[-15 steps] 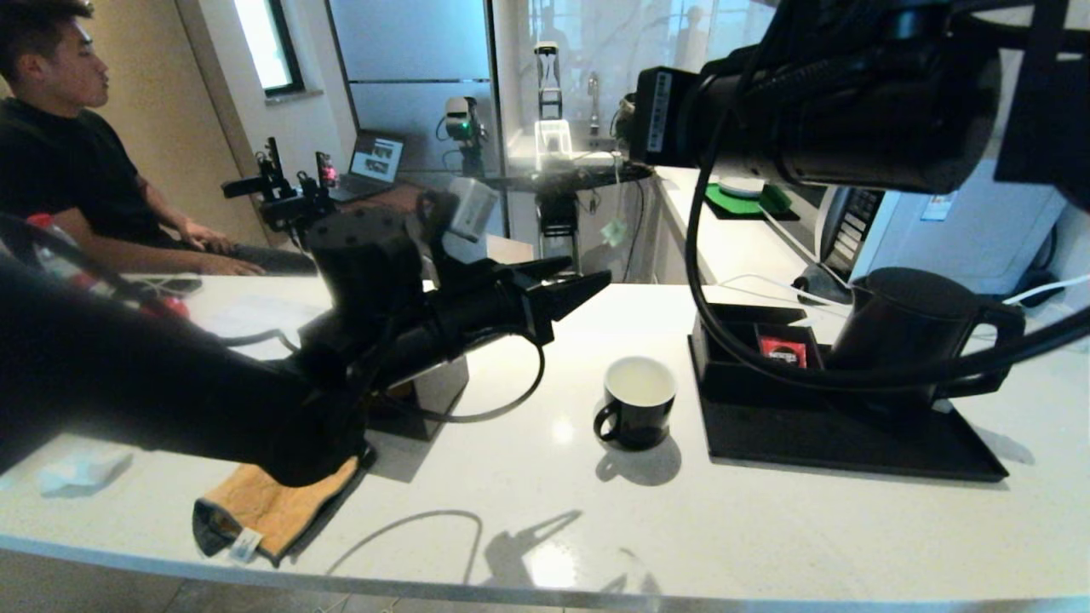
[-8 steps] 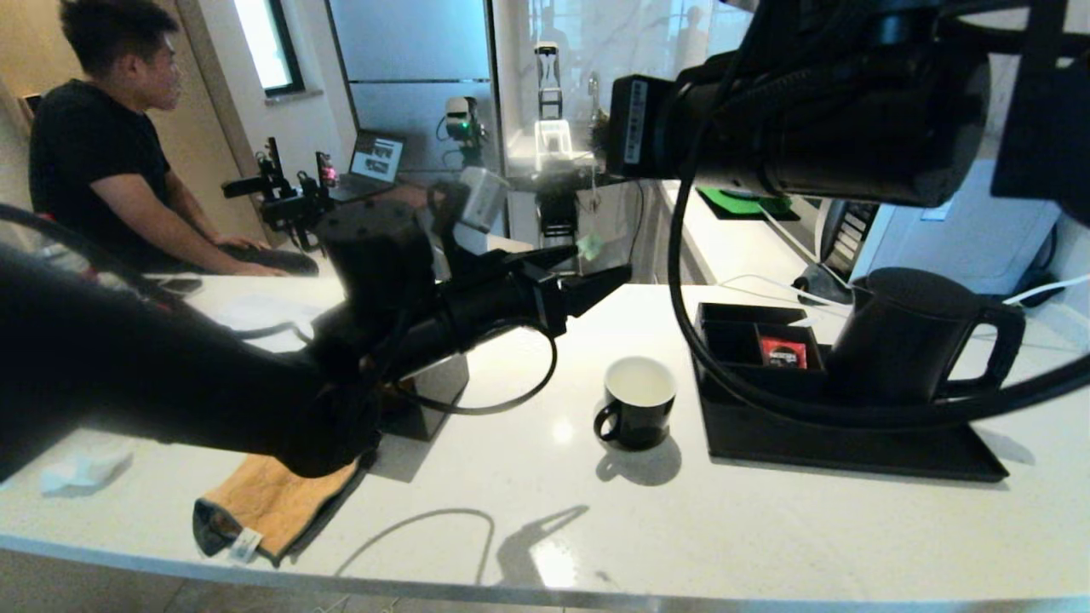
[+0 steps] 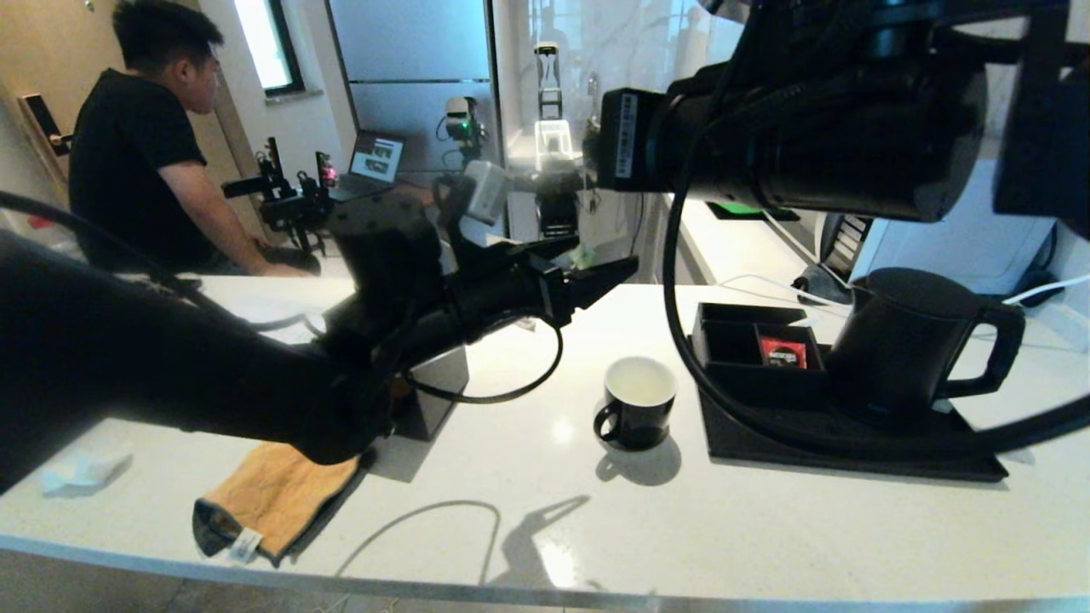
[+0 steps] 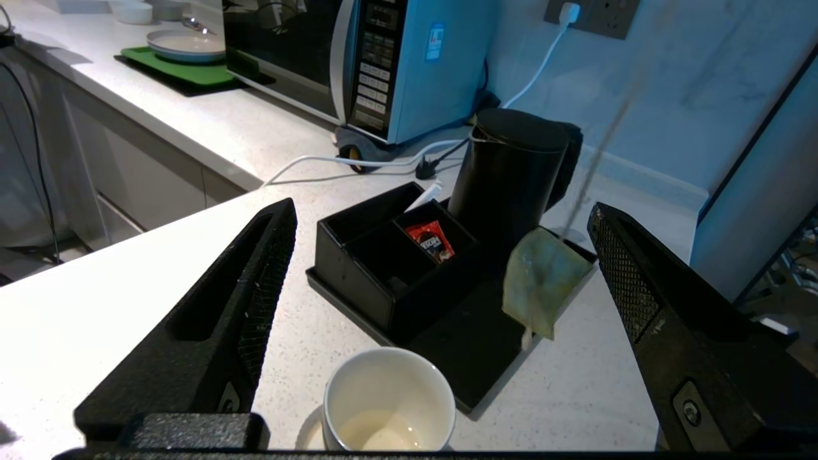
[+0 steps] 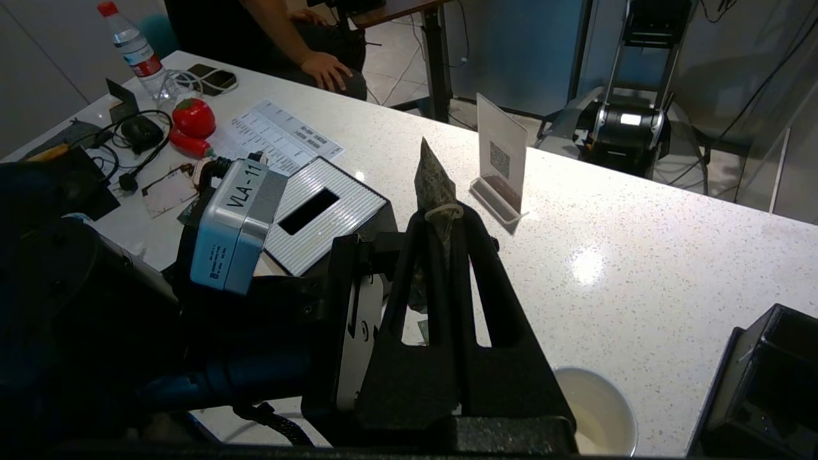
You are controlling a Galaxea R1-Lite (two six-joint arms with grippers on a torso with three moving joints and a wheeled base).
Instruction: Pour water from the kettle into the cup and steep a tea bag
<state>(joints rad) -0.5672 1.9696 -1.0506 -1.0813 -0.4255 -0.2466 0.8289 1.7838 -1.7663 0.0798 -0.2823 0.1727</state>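
The tea bag [image 4: 540, 281], a pale grey-green sachet, hangs in mid-air from a thin string between the spread fingers of the left gripper [image 4: 441, 268], touching neither of them; in the head view it shows as a small pale speck [image 3: 582, 254] at that gripper's tips. The left gripper [image 3: 615, 274] stands wide apart and holds nothing, poised above the white counter [image 3: 545, 511] just behind and to the left of the cup [image 3: 639, 402]. The right gripper [image 5: 441, 220] is pinched tight, a loop of white string and a dark green printed packet [image 5: 433, 179] caught at its tips, high above the counter. The cup [image 4: 388, 401], glossy black with a white inside, stands upright on the counter just beside the black tray [image 3: 851, 443], with a little pale liquid at its bottom. The kettle [image 3: 903, 349], tall and matte black, its lid on, stands on the tray to the right of the cup, its handle turned away from it. Beside the kettle a black divided box [image 4: 383, 255] holds a red packet [image 4: 432, 240]. Farther left lie an orange cloth [image 3: 272, 502] and a man in a black shirt [image 3: 145, 145] sits beyond the counter.
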